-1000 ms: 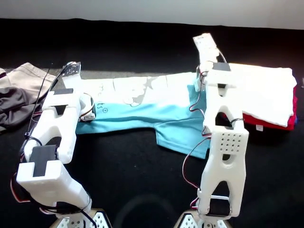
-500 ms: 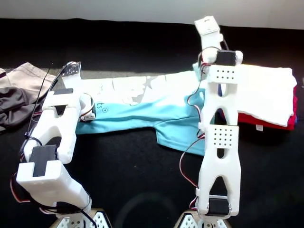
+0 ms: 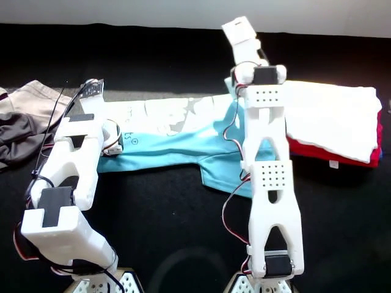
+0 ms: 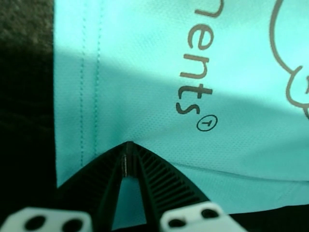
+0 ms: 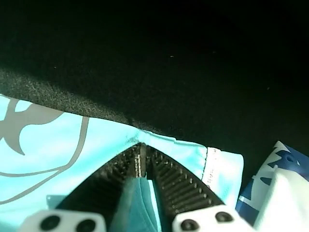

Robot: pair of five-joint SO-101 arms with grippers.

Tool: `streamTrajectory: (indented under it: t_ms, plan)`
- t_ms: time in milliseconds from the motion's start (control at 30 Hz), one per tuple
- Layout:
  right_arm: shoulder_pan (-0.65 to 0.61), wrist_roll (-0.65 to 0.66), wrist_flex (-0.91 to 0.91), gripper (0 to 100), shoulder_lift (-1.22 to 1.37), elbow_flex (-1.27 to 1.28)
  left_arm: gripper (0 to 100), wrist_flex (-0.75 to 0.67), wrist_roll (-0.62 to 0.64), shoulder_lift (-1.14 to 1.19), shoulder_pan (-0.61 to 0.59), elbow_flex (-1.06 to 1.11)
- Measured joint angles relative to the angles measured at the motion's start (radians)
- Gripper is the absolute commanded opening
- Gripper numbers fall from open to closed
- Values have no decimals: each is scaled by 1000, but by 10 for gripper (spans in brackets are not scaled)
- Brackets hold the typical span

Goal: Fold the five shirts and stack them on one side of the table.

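Both grippers pinch the teal shirt (image 3: 177, 149)
Left gripper (image 4: 126, 162) clamped on fabric by its hem; right gripper (image 5: 143, 157) clamped on the shirt's far edge, just beside the folded stack (image 3: 333, 116) at the table's right.

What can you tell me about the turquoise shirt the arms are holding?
The turquoise shirt is a thin, fine-mesh knit with grey printing and a stitched hem. It lies stretched sideways across the black table. The left gripper pinches it near the hem, and the right gripper pinches the edge at the other end.
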Motion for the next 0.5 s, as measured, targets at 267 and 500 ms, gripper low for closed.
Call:
streamTrajectory:
  t_ms: [267,500]
  plan:
    - [34,0,-160,9,135,43,9,0,0,0,0,0]
    - [106,0,-241,9,138,44,9,0,0,0,0,0]
